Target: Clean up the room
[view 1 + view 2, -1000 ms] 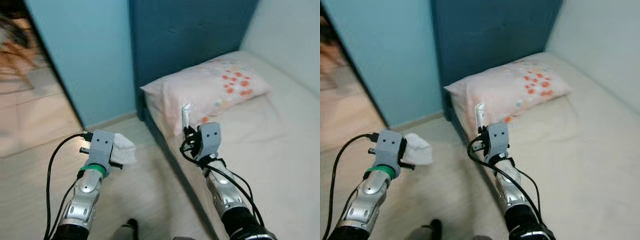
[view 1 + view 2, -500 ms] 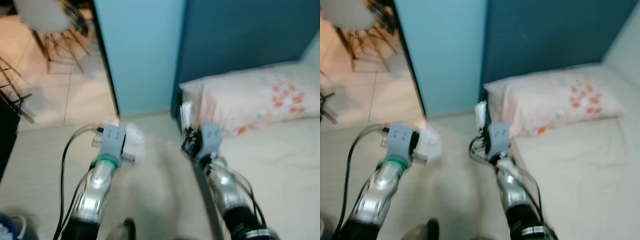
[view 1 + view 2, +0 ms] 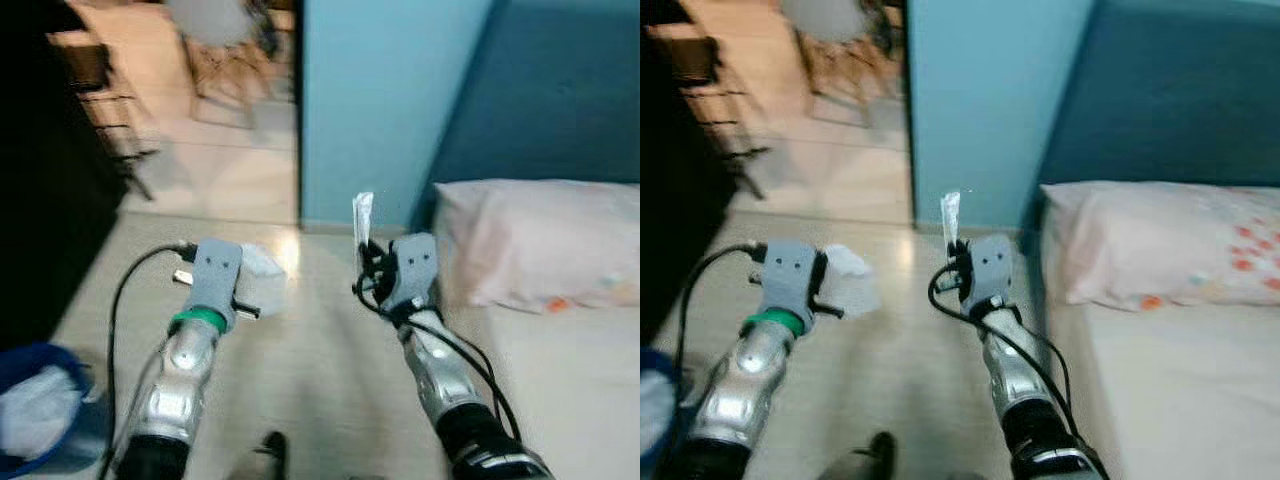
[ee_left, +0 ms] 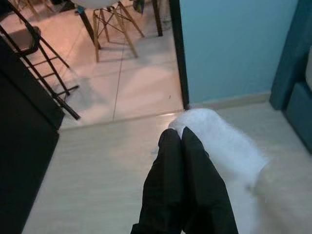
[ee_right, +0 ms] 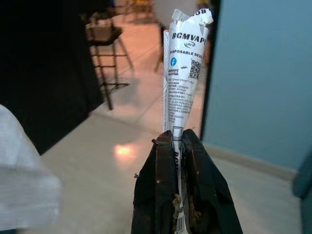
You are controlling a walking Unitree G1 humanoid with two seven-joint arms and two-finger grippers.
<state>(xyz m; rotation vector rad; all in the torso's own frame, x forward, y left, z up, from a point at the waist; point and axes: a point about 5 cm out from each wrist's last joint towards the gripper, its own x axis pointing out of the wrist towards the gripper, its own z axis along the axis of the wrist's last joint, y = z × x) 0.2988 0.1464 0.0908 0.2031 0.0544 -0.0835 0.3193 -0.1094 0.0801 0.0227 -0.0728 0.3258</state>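
A crumpled tissue (image 4: pixel 219 141) is pinched in the clenched left gripper (image 4: pixel 181 139), at 9 o'clock of the right gripper (image 5: pixel 178 136), which clamps an upright printed wrapper (image 5: pixel 184 68). A pillow (image 3: pixel 540 240) lies at 3 o'clock, a blue basket (image 3: pixel 40 420) at 8 o'clock.

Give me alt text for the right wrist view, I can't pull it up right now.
The right gripper is shut on a white printed wrapper that stands up between its black fingers. Behind it are pale floor, a light blue wall and a dark stool in the next room.
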